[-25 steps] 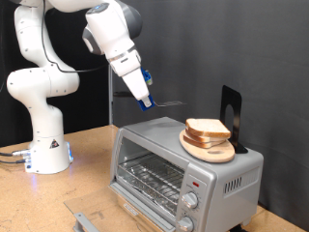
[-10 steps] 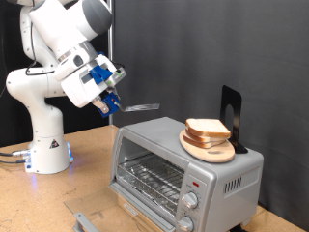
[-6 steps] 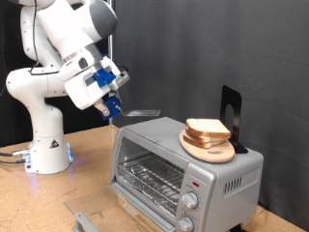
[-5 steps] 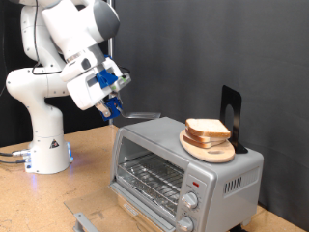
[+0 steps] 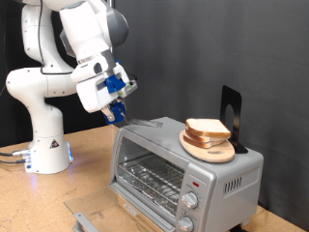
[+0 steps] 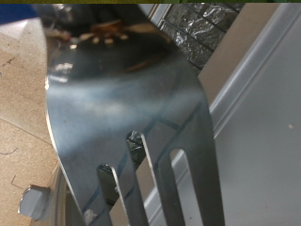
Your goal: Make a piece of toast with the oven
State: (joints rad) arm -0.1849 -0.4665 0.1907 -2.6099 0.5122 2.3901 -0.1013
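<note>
Black backdrop — claw [image 5: 118, 114] grips spatula [image 6: 132, 122].

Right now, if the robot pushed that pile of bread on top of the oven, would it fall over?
Probably it would slide first. The pile of bread is low and wide, so tipping seems unlikely. It sits on a round wooden board atop the oven, and that board might skid on the smooth metal. The top slices lie loose, so they could shift off.
</note>
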